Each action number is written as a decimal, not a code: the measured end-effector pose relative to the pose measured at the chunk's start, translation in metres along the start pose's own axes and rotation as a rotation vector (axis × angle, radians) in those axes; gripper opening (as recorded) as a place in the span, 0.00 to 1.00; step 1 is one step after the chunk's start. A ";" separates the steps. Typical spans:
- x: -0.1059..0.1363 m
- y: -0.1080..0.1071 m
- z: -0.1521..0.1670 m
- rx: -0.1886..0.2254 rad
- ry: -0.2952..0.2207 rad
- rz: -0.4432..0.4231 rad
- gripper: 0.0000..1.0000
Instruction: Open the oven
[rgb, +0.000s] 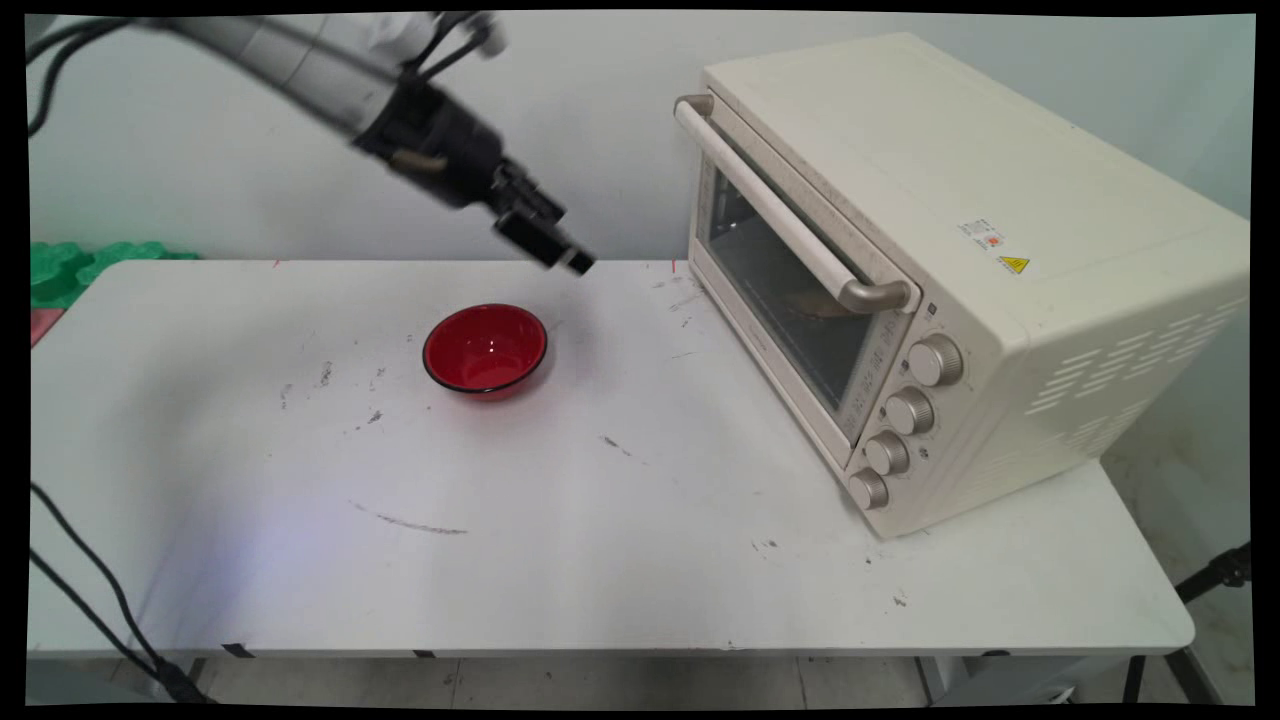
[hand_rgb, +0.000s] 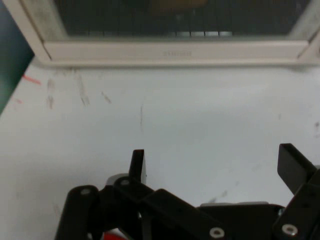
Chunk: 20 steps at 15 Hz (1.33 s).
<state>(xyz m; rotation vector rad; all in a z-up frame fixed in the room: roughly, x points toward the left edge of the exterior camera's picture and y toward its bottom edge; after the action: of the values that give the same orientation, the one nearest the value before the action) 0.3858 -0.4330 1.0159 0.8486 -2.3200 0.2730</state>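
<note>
My gripper (rgb: 560, 252) hangs in the air over the back of the table, tilted down toward the cream toaster oven (rgb: 900, 270) on the right. In the hand view the gripper (hand_rgb: 215, 162) is open, its two black fingers far apart with nothing between them. A red bowl (rgb: 485, 350) with a dark rim stands on the table just below and left of the gripper; it looks empty. The oven's glass door (hand_rgb: 175, 20) is closed and fills the top of the hand view. Something brownish lies dimly behind the glass (rgb: 815, 300).
The oven has a long bar handle (rgb: 790, 225) and several knobs (rgb: 905, 415) down its front right. The white table (rgb: 560, 560) shows scuff marks. Green foam (rgb: 75, 265) lies off its far left edge. Black cables (rgb: 90, 600) hang at the near left.
</note>
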 end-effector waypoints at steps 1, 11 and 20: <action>0.011 0.000 0.002 0.003 0.001 0.001 1.00; 0.128 0.010 0.042 0.020 0.018 0.016 1.00; 0.178 0.018 0.071 0.020 -0.004 0.069 0.00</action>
<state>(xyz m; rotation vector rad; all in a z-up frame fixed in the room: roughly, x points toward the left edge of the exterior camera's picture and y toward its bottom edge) 0.2348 -0.5372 1.0750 0.7806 -2.3565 0.3242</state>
